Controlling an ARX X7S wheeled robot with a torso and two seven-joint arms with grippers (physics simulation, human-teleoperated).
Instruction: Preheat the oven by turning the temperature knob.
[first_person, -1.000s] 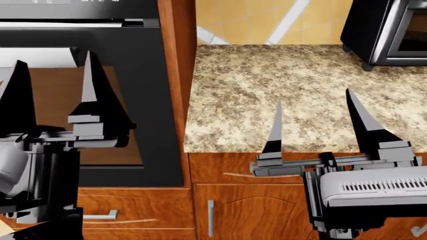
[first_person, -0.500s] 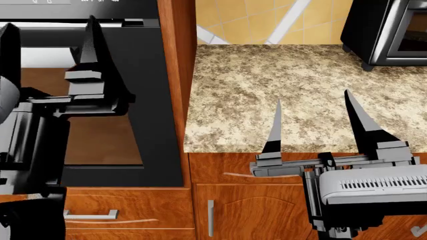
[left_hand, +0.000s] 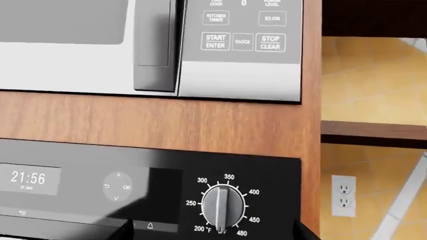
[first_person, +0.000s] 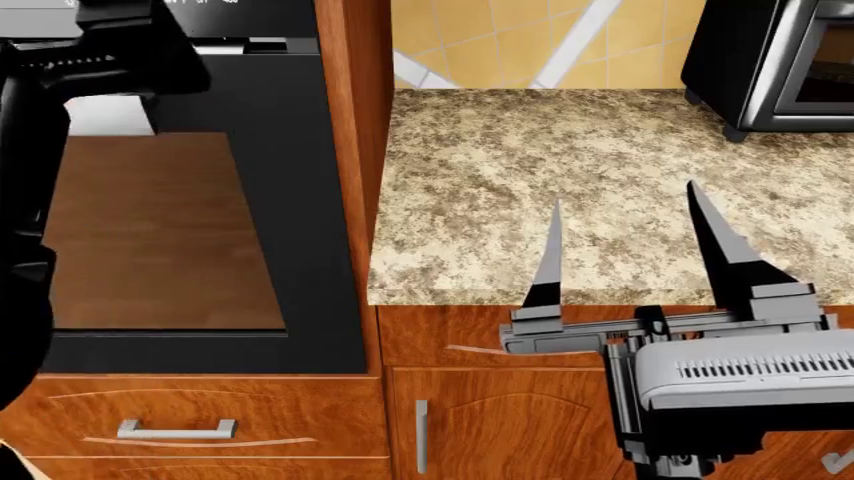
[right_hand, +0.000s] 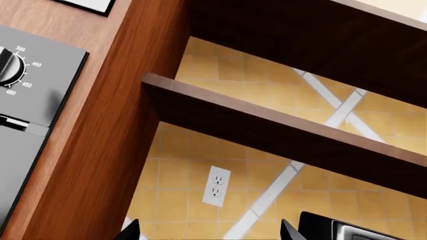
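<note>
Fingers of your right gripper (first_person: 625, 245) stand apart with nothing between them, two dark blades pointing over the front edge of the granite countertop (first_person: 587, 150). Your left gripper's fingers are another matter: in the head view only the dark bulk of the left arm (first_person: 27, 200) shows along the oven's side, and the left wrist view catches just dark slivers at its lower edge, so you cannot tell whether they are apart or together.

Take the oven (first_person: 287, 230) as your landmark. It is set into the wooden cabinet column (first_person: 358, 150), and its big dark glass window (first_person: 160, 230) reflects brown. The countertop lies just beyond that wooden column, on the side away from your left arm, and your right gripper hovers at its near edge, well apart from the oven.

On the oven's control panel, the temperature knob (left_hand: 223, 209) sits at the end nearest the cabinet column, ringed by numbers from 200 to 480, its bar upright with "OFF" printed just beneath it. At the panel's other end a clock display (left_hand: 28, 179) reads 21:56. A microwave (left_hand: 240, 65) is mounted above the oven, with a strip of wood between them. Your right wrist camera catches the knob (right_hand: 8, 70) at its frame edge, plus a wall outlet (right_hand: 215, 186) on the yellow tiles.
</note>
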